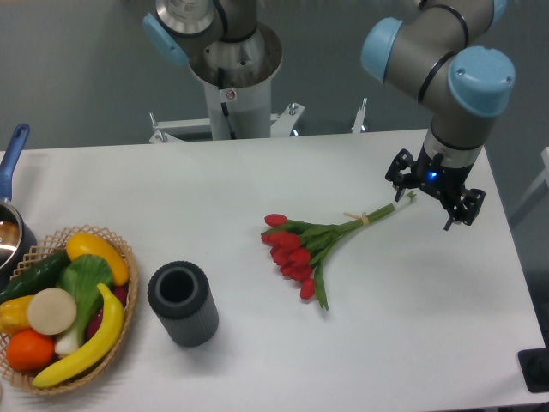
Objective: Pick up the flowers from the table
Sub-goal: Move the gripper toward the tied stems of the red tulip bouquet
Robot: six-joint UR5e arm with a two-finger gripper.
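Status: pick not done yet. The flowers (310,249) are lying flat on the table (257,180), right of centre, closer to the right edge than the left. Red heads are pointing toward the front-left, stems are running up toward the back-right, with the pale band (364,218) tying them partway along.

The gripper (434,199) is hanging at the stem end, toward the right edge of the tabletop. Fingers are spread apart and nothing is sitting between them; the stem tips are ending just beside the finger on the image's left. From this one view I can't tell whether it is touching the stems or how high it is sitting above the surface. It looks lined up on the stem tips rather than on the banded section.

So, as I'm reading it: approach is not complete yet, while the grasp and the lift are both still outstanding. The jaws aren't closing on anything, and the bunch isn't being carried at all.

Other items are sitting well apart from the work zone: a dark ribbed cylinder (182,302) near the front edge, left of centre, and a wicker basket (120,249) of fruit and vegetables at the front-left corner. A pot (10,225) with a blue handle is poking in at the left edge. None of these is obstructing the path.
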